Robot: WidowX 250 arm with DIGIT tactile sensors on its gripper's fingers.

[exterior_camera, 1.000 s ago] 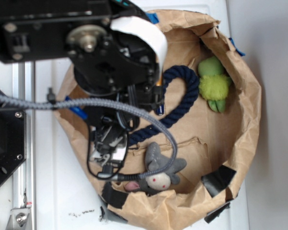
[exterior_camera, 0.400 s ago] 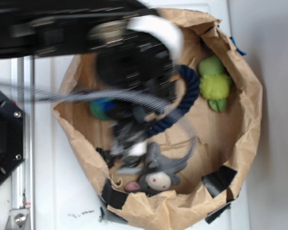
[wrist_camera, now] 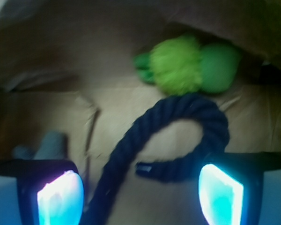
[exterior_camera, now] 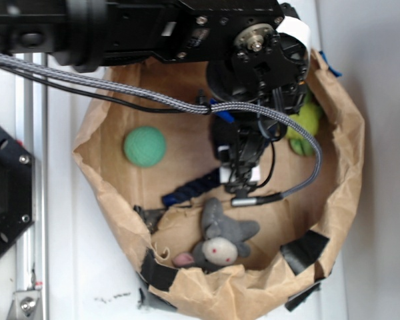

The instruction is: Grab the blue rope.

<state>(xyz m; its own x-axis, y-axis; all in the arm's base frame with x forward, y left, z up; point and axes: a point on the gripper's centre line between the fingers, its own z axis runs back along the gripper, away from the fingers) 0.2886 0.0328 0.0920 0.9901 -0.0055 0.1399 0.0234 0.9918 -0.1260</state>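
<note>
1. The blue rope (wrist_camera: 178, 136), thick and twisted, lies on the paper floor just ahead of and below the gripper (wrist_camera: 140, 190); it curves in a hook, its short end lying between the two fingers. In the exterior view only its lower stretch (exterior_camera: 190, 190) shows, emerging beside the gripper (exterior_camera: 240, 175), the rest hidden under the arm.
2. The gripper hangs over the rope with its jaws spread wide, the fingers (wrist_camera: 61, 197) lit cyan at the bottom corners of the wrist view, holding nothing.
3. Beyond the rope, farther from the gripper, a green plush toy (wrist_camera: 189, 65) rests against the bag wall; in the exterior view it (exterior_camera: 305, 127) is partly covered by the arm.
4. A grey plush toy (exterior_camera: 221, 239) lies near the gripper's tip; a green ball (exterior_camera: 145, 147) sits well to the other side.
5. All lie inside a rolled-down brown paper bag (exterior_camera: 347, 167), patched with black tape (exterior_camera: 303, 250).
6. The bag stands on a white table (exterior_camera: 87, 280).
</note>
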